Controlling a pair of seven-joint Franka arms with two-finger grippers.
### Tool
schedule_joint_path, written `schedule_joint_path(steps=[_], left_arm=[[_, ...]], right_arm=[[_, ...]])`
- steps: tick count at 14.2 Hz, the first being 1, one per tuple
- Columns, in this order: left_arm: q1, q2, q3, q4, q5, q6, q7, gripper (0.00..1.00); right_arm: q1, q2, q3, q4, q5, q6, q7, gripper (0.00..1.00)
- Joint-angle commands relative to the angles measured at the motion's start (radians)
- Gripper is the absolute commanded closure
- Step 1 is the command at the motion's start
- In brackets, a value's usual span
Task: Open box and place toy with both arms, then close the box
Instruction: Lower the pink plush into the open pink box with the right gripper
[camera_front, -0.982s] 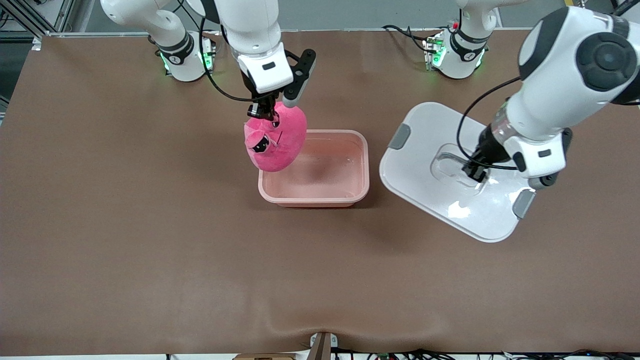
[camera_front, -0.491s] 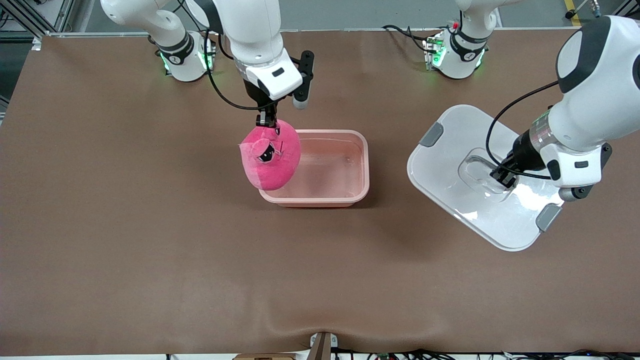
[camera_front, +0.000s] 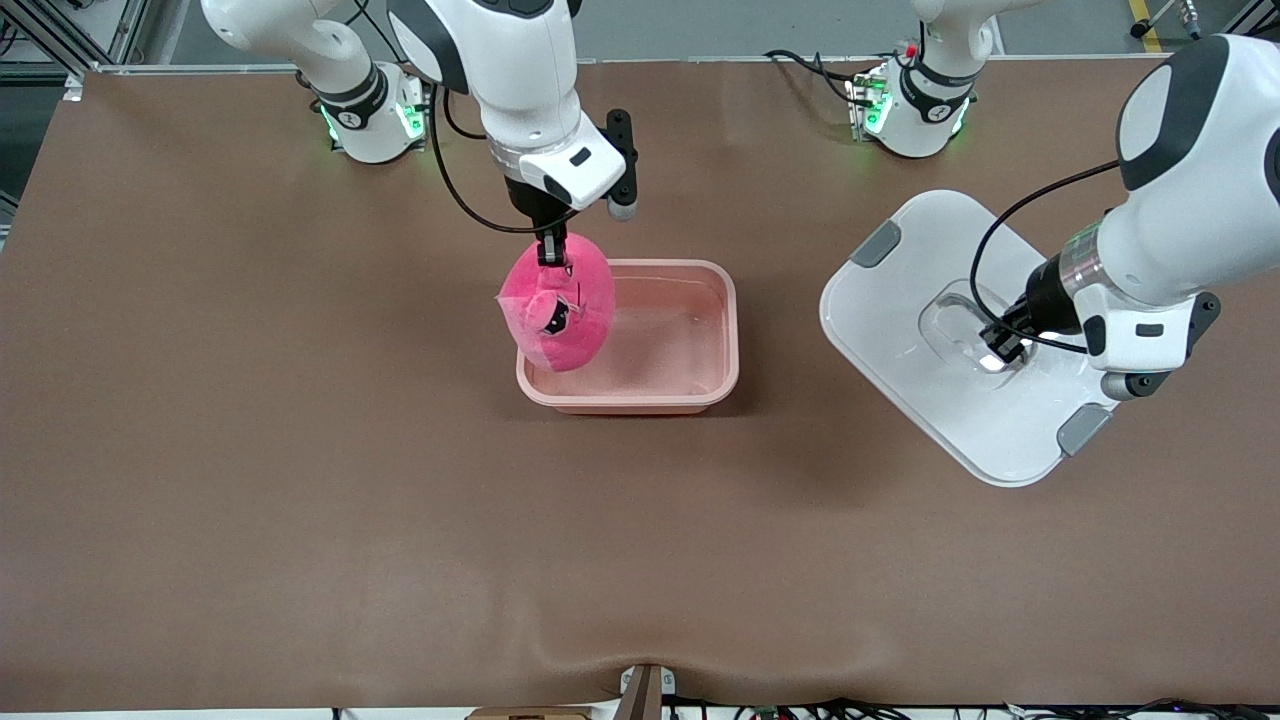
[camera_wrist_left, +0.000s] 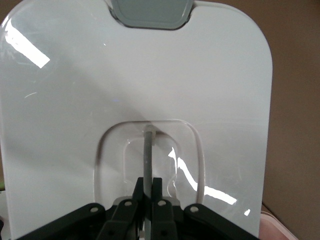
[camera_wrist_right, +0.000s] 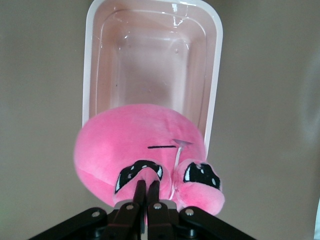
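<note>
The pale pink box (camera_front: 700, 385) stands open in the middle of the table, its inside bare; it also shows in the right wrist view (camera_wrist_right: 216, 90). My right gripper (camera_front: 551, 251) is shut on the bright pink toy (camera_front: 560, 318) and holds it hanging over the box's end toward the right arm. In the right wrist view the toy (camera_wrist_right: 135, 145) fills the foreground beyond the gripper (camera_wrist_right: 147, 187). My left gripper (camera_front: 1003, 345) is shut on the clear handle of the white lid (camera_front: 900, 330), held tilted toward the left arm's end. The lid (camera_wrist_left: 200, 75) and gripper (camera_wrist_left: 147, 184) show in the left wrist view.
The brown table (camera_front: 300, 500) spreads wide around the box. The lid has a grey clip (camera_front: 876, 243) at each end. The arm bases stand along the table's edge farthest from the front camera.
My right gripper has carried the toy sideways and lower, from beside the box's rim to over its end. My left gripper has drawn the lid away from the box, then tilted it.
</note>
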Motion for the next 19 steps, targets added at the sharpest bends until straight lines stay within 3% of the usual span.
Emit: schedule_joint_path(steps=[1, 14, 15, 16, 18, 19], left_arm=[[0.018, -0.025, -0.005, -0.007, -0.023, -0.025, 0.036, 1.00], [0.122, -0.016, -0.002, -0.010, -0.165, -0.063, 0.076, 1.00], [0.135, -0.016, -0.003, -0.010, -0.182, -0.065, 0.076, 1.00], [0.136, -0.016, -0.003, -0.010, -0.190, -0.065, 0.076, 1.00], [0.136, -0.013, -0.002, -0.013, -0.193, -0.072, 0.076, 1.00], [0.138, -0.013, -0.003, -0.013, -0.193, -0.074, 0.076, 1.00]], right_arm=[[0.007, -0.015, -0.005, -0.016, -0.011, 0.015, -0.042, 1.00], [0.004, -0.013, -0.007, -0.090, -0.016, 0.097, -0.086, 1.00], [0.002, -0.012, -0.007, -0.090, -0.016, 0.097, -0.086, 0.90], [0.002, -0.012, -0.007, -0.090, -0.016, 0.095, -0.085, 0.72], [-0.001, -0.012, -0.008, -0.090, -0.018, 0.097, -0.085, 0.00], [0.001, -0.012, -0.008, -0.088, -0.021, 0.095, -0.086, 0.00]])
